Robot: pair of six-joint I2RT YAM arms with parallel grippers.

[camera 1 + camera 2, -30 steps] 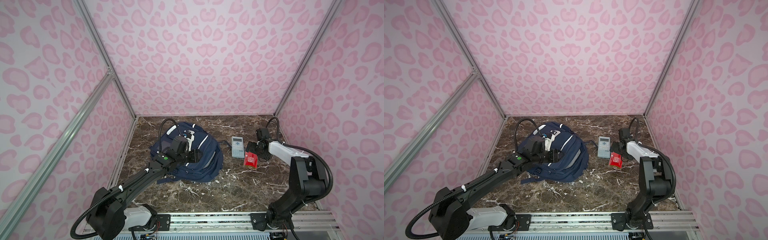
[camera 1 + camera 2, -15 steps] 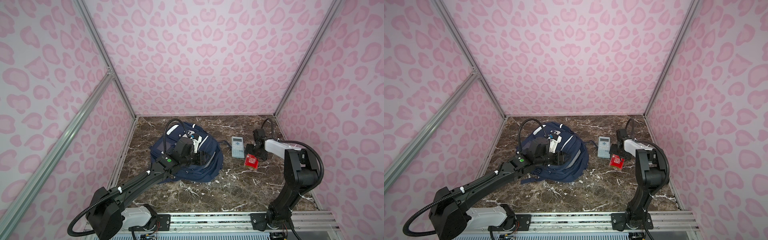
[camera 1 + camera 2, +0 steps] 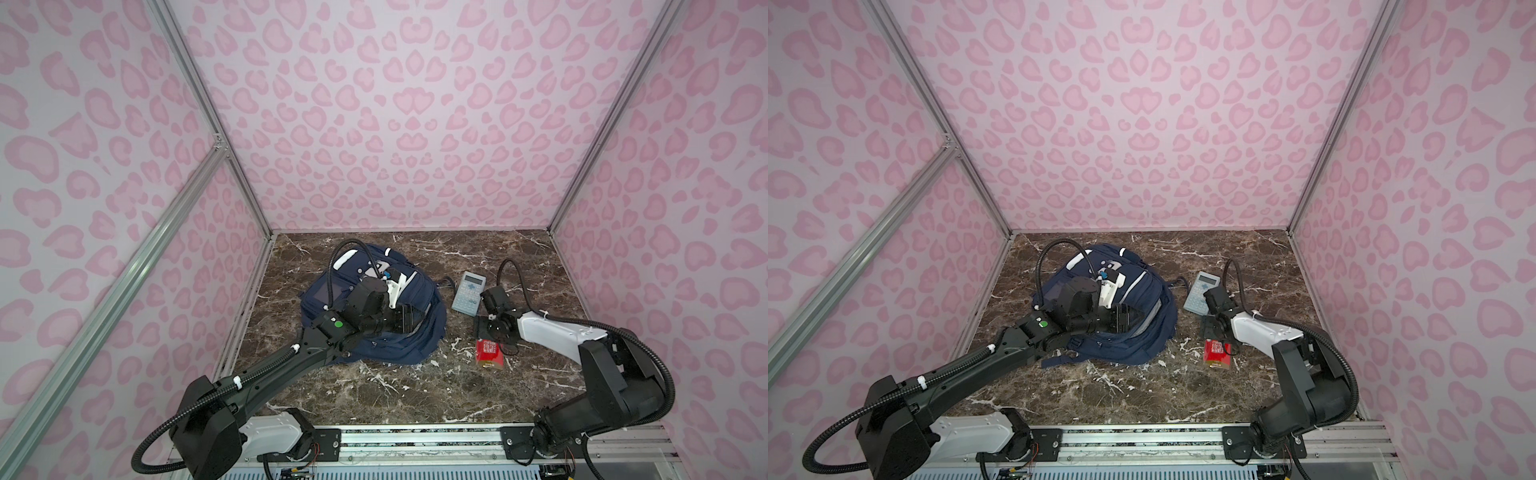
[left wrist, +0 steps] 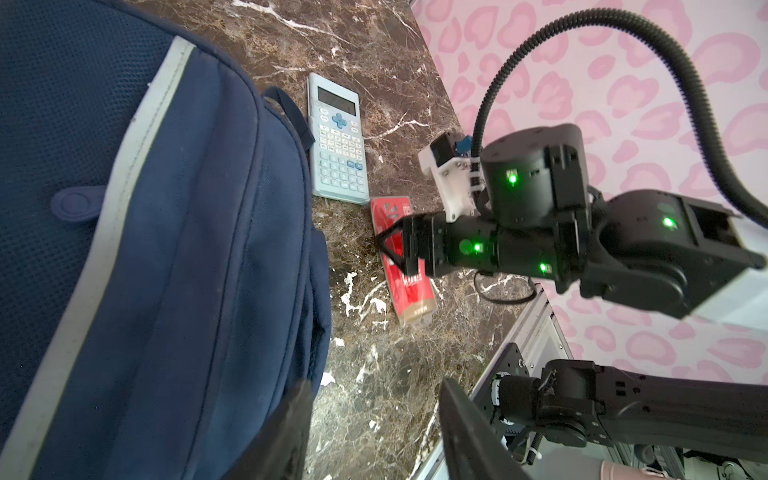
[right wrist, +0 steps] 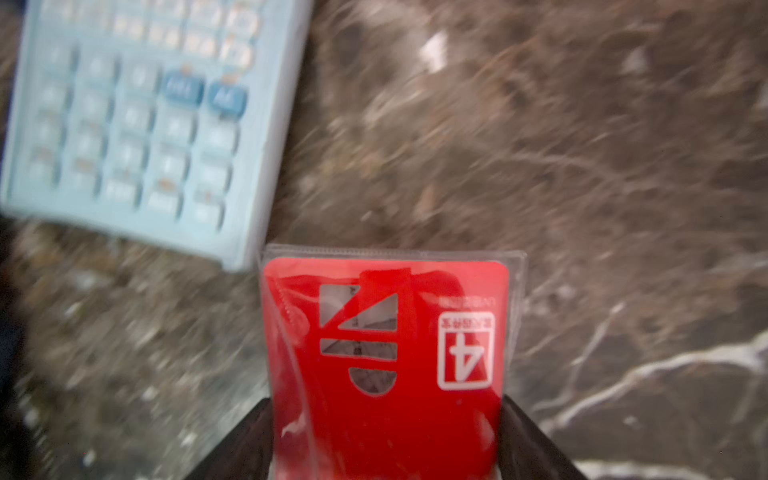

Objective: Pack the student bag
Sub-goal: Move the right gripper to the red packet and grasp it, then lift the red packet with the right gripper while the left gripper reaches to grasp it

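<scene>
One bag (image 3: 401,351), one calculator (image 3: 468,292), one packet (image 3: 489,353)

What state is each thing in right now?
student bag: lying on the table, openings not visible.
calculator: flat, face up, slightly turned from before.
red packet: flat on the table, not lifted.
left gripper: open, empty.
right gripper: jaws astride the red packet, grip unclear.

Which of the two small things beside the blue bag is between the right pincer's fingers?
The red packet: it lies inside the right pincer, with a finger on each side. The light-blue calculator lies next to it, outside the fingers.
</scene>
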